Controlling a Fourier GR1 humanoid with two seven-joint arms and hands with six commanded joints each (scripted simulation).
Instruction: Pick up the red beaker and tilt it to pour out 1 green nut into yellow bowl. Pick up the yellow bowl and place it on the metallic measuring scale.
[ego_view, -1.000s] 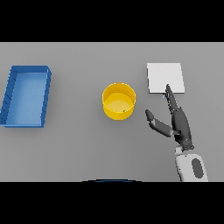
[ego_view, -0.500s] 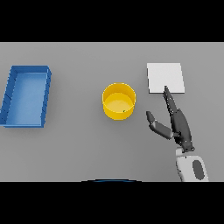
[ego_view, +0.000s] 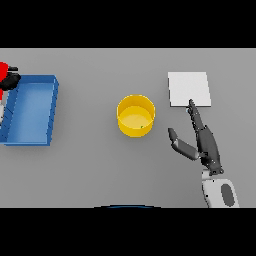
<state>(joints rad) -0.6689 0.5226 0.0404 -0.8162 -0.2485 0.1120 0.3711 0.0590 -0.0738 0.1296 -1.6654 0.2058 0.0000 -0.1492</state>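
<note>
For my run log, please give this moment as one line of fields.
left hand: left edge, on red beaker, above blue tray | right hand: open, right of bowl | scale: bare | bowl: on table

The robot's right hand (ego_view: 206, 144) was dark grey with slender fingers and a thumb, joined to a white forearm shell (ego_view: 218, 194) bearing a grey oval inset.

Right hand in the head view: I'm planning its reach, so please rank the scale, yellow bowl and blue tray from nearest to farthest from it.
From the right hand:
1. Scale, just ahead of the fingertips, on the right.
2. Yellow bowl, at the centre, to the hand's left.
3. Blue tray, far left.
</note>
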